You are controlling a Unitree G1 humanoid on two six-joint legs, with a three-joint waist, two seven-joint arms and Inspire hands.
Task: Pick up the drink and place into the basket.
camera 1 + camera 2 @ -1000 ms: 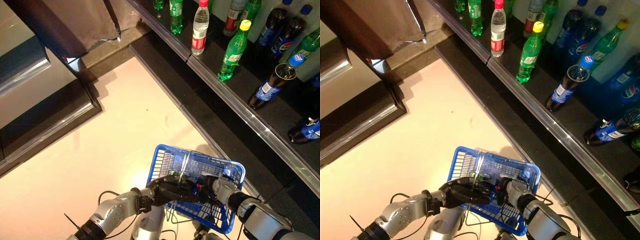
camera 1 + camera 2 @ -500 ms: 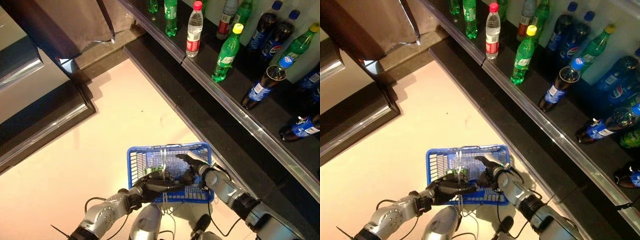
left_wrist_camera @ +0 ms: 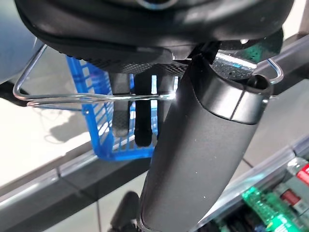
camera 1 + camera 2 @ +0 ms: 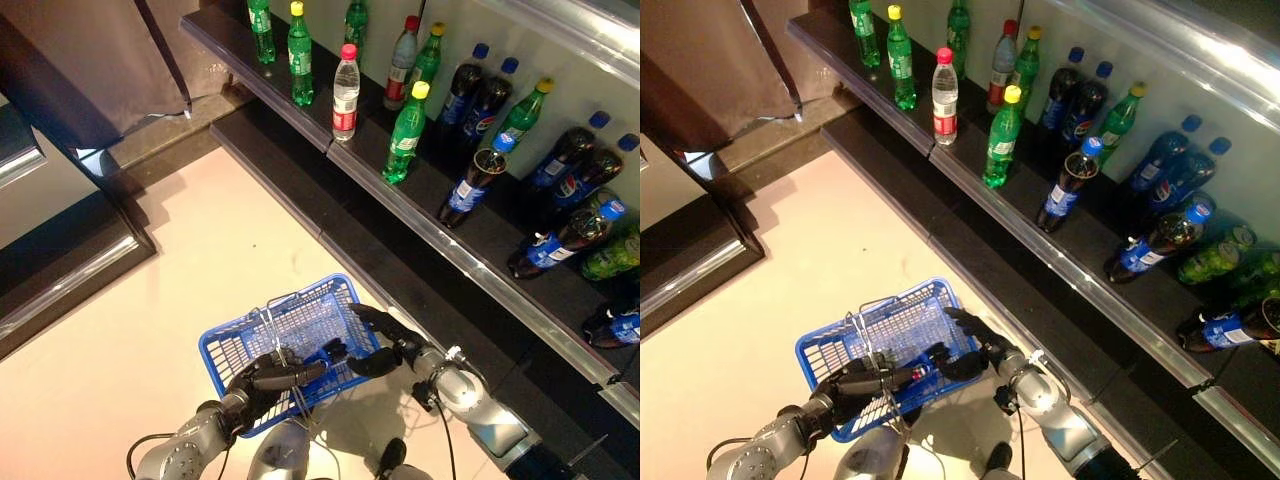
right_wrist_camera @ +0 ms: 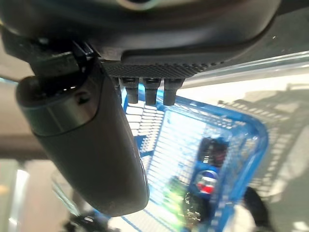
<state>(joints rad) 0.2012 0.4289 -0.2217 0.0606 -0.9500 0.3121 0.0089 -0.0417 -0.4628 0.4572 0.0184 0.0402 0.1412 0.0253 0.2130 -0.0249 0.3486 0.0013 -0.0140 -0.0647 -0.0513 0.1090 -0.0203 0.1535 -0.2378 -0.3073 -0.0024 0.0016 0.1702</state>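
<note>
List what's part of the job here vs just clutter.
Job: basket, its wire handle in the left hand; drink already inside; right hand open over the rim.
Clutter: shelf, its bottles, dark cloth.

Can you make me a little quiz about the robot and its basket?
1. True or false: the left hand holds the blue basket by its wire handle.
2. The right hand is: A) shut on a bottle, B) open at the basket's rim, C) resting on the floor.
3. Fill in: the clear bottle on the shelf has a ___ cap.

Key: 1 true; 2 B; 3 red.
</note>
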